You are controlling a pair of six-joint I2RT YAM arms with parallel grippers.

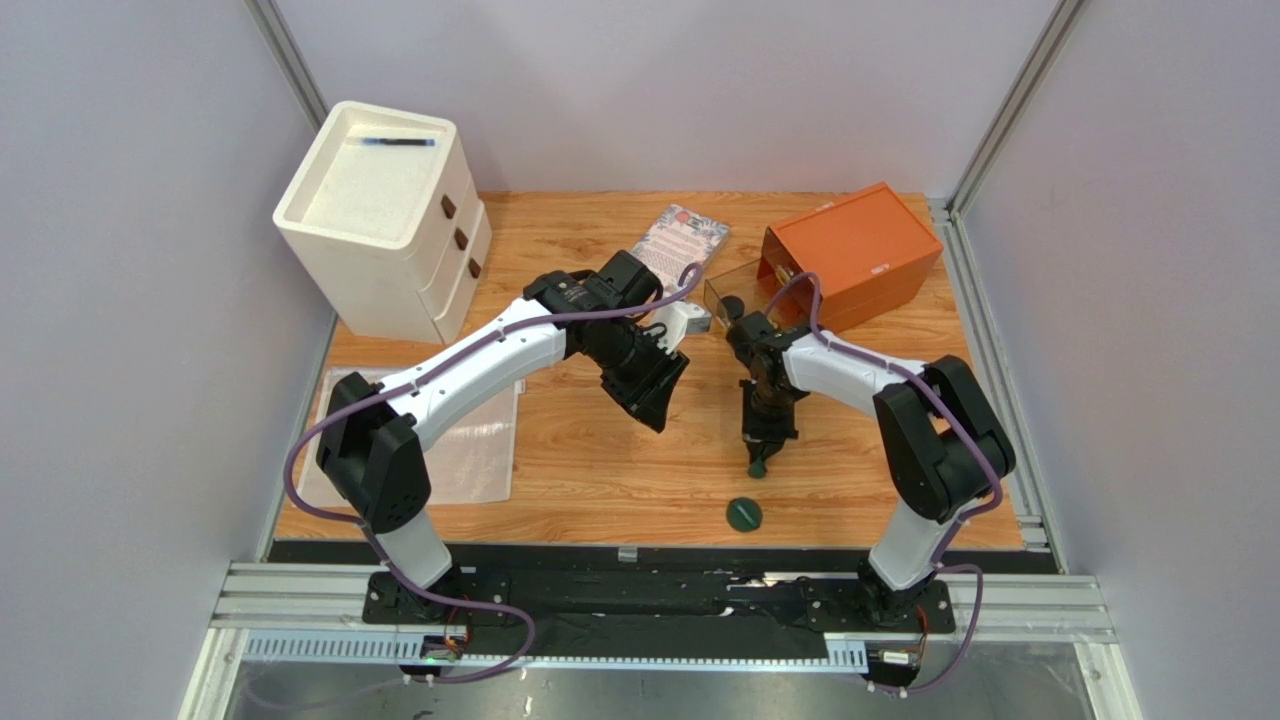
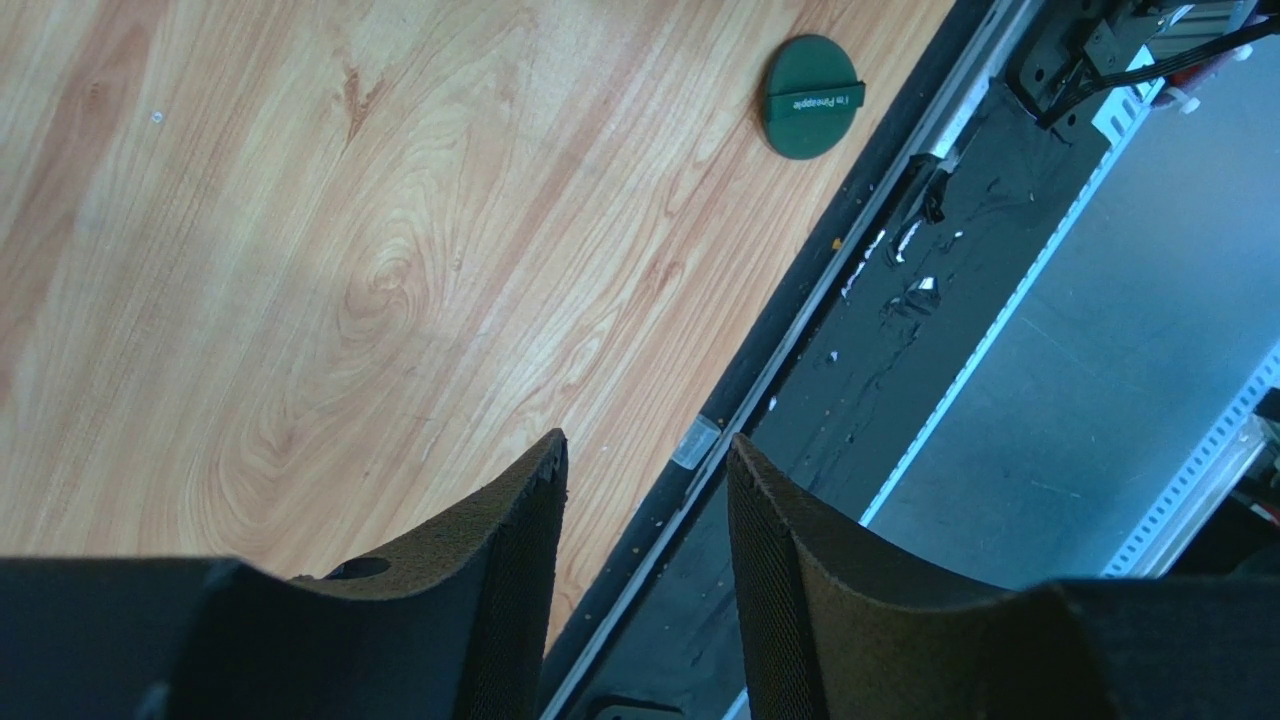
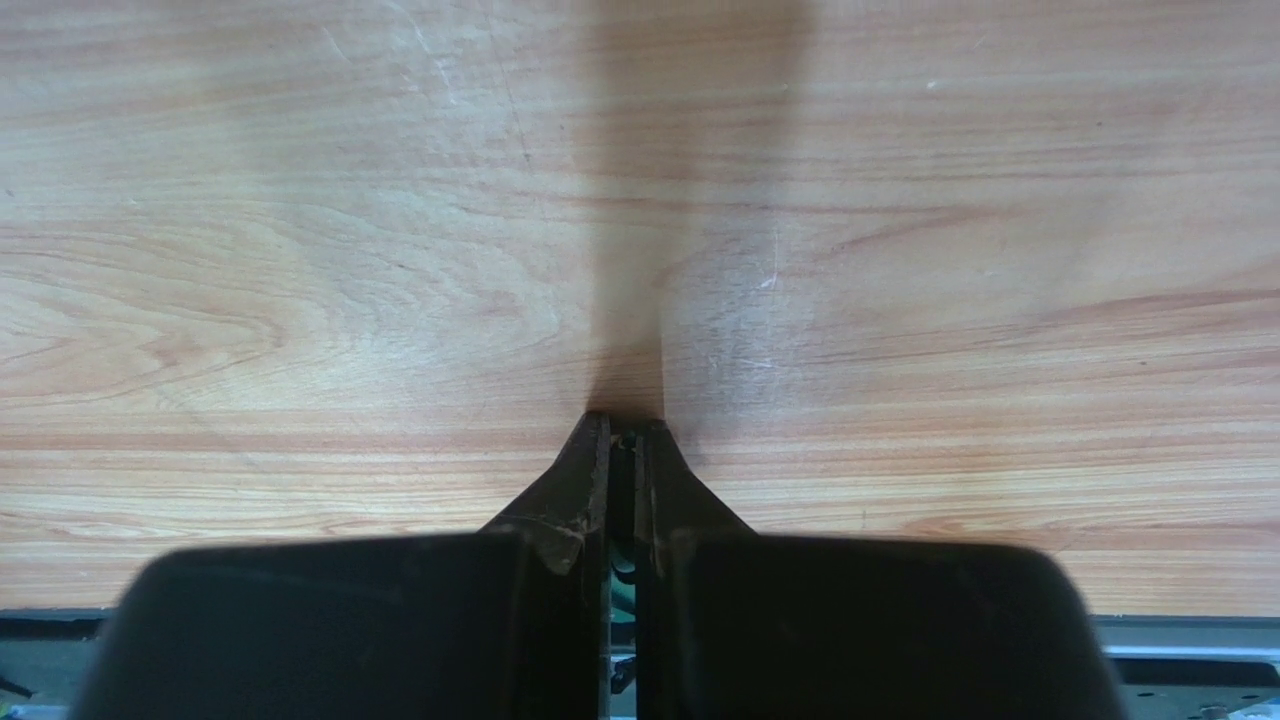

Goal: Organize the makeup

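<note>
A flat, dark green disc (image 1: 744, 515) (image 2: 813, 98) with a raised bar across its top lies on the wooden counter (image 1: 601, 480), close to the near edge and a little right of centre. Just beyond it, a second green disc (image 1: 759, 470) sits under the tip of the right arm, mostly hidden. The right fingers (image 1: 759, 443) (image 3: 579, 495) point straight down at the counter and are clenched tight. The right wrist view shows only a thin sliver of green (image 3: 619, 567) pinched between them, so they appear to grip this disc by a narrow part.

To the left, above the middle of the counter, the left fingers (image 1: 649, 402) (image 2: 496, 570) are raised and tilted. They stand partly apart with nothing between them.

At the far right is an orange box (image 1: 849, 255) with a clear brownish tray (image 1: 732, 285) beside its left end. A floral booklet (image 1: 679, 240) lies at the far edge near the centre. At the far left is a white set of drawers (image 1: 383, 210) with a black pen (image 1: 398, 141) on top. A clear plastic sheet (image 1: 481, 435) lies at the near left.
</note>
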